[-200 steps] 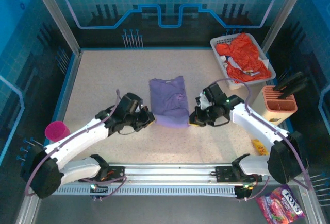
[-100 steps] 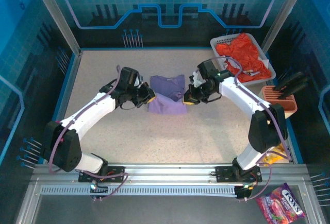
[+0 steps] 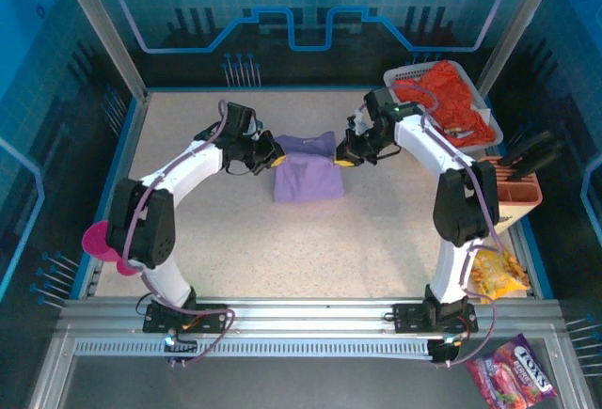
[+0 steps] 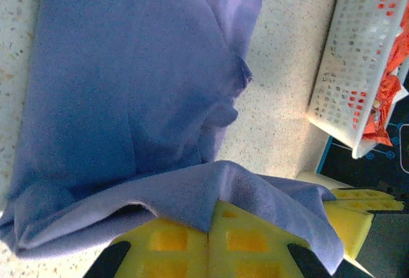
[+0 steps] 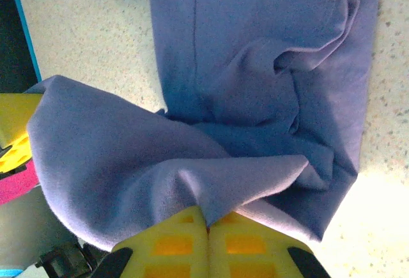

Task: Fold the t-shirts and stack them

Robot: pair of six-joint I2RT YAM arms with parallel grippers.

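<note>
You have the lavender t-shirt point(image 3: 307, 172) in the upper middle of the overhead frame. It is a soft, matte knit folded into a rough rectangle on the speckled table point(image 3: 282, 249). Your left gripper point(image 4: 209, 243) has its yellow, grid-textured pads pressed together on the left corner of the shirt's near edge, and your right gripper point(image 5: 208, 236) pinches the right corner of that edge the same way. Loose folds bunch near both grips. At upper right, the orange-red t-shirt point(image 3: 450, 97) lies crumpled in the white slatted basket point(image 3: 399, 77), just beside your right arm.
</note>
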